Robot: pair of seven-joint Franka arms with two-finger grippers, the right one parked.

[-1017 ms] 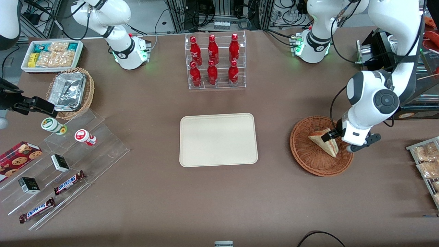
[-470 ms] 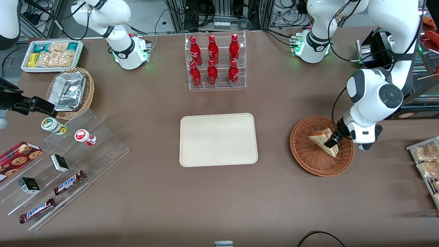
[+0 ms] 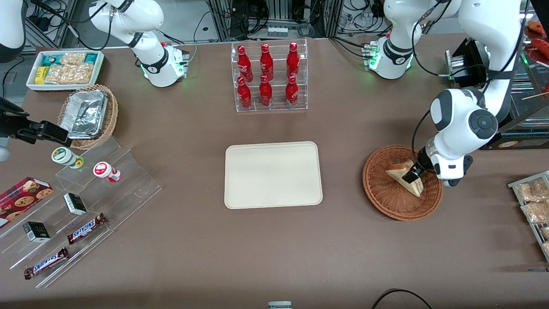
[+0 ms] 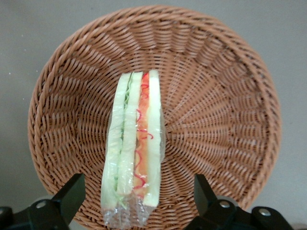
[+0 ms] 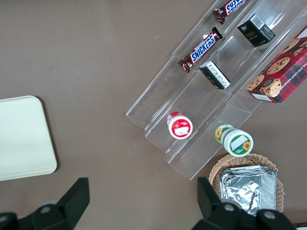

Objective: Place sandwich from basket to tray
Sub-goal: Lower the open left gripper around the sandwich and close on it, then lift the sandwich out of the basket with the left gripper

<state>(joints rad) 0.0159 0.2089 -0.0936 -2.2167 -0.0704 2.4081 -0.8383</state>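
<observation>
The sandwich [image 3: 402,177] is a plastic-wrapped wedge of white bread with red and green filling, standing on its edge in the reddish-brown wicker basket [image 3: 384,195]. The left arm's gripper [image 3: 414,174] hangs low over the sandwich's wide end. In the left wrist view the sandwich [image 4: 133,148] runs between the two black fingers [image 4: 72,194], which stand wide apart with a clear gap on each side; the gripper [image 4: 135,199] is open. The basket [image 4: 220,110] rings it. The cream tray [image 3: 273,174] lies empty at the table's middle, toward the parked arm from the basket.
A clear rack of red bottles [image 3: 269,76] stands farther from the front camera than the tray. Packaged snacks [image 3: 533,204] lie at the working arm's end. A tan basket with foil trays [image 3: 88,115] and stepped shelves of snacks [image 3: 81,206] sit toward the parked arm's end.
The left arm's wrist has turned and dropped over the sandwich, so the fingers now straddle its wide end. The sandwich and basket have not moved.
</observation>
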